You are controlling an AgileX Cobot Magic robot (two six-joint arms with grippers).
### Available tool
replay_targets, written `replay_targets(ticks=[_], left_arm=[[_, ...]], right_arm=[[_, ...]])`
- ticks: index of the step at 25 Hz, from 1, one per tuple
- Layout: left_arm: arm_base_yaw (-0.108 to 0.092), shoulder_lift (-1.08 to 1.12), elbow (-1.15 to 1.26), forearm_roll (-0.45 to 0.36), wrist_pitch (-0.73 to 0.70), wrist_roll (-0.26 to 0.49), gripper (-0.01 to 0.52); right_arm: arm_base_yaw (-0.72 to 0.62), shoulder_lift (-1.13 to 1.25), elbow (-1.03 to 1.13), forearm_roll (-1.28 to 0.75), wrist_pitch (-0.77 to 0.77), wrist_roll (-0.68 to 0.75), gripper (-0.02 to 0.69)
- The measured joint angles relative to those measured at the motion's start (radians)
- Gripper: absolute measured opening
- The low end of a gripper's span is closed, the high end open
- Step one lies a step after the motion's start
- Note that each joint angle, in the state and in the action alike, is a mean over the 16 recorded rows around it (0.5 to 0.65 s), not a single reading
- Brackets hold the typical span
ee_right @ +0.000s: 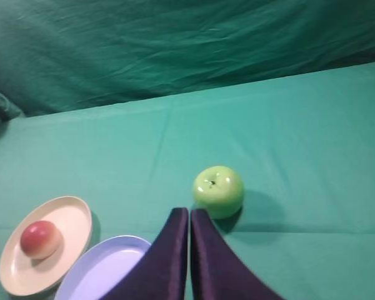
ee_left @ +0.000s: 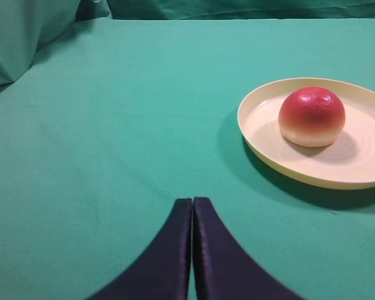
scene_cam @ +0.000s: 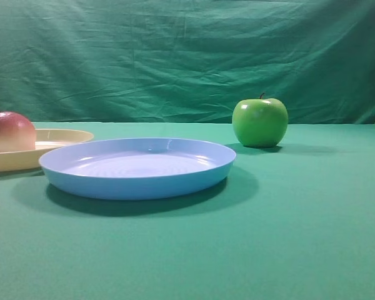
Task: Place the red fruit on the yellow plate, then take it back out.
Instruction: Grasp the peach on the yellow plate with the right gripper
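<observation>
Nearest us, left gripper (ee_left: 192, 250) has fingers pressed together, empty, w/ bare cloth between it & the yellow plate (ee_left: 262, 153). Red fruit (ee_left: 312, 117) sits on that plate, so we judge placing done, take-out next: we'd open wide, come in level, close at the fruit's widest part, lift straight up. Right gripper (ee_right: 189, 256) likewise together, near green apple (ee_right: 219, 190). No writing or brands visible.

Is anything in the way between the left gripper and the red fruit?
No, nothing visible is. The left gripper is shut and empty, with only bare green cloth between it and the yellow plate. The red fruit sits on that plate, uncovered, ready to be taken out.
</observation>
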Motion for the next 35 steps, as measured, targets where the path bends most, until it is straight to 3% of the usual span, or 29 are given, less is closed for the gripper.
replay_targets(ticks=[17,26,35], left_arm=[[0.0,0.0,0.0,0.0,0.0,0.0,0.0],[0.0,0.0,0.0,0.0,0.0,0.0,0.0],[0.0,0.0,0.0,0.0,0.0,0.0,0.0]], right_arm=[[-0.102,-0.536,0.556,-0.045,-0.238,-0.258,0.0],[-0.102,-0.782,0.843,-0.054,-0.349,-0.283,0.0],[-0.102,-0.833,0.978,-0.055,-0.363,-0.284,0.0]])
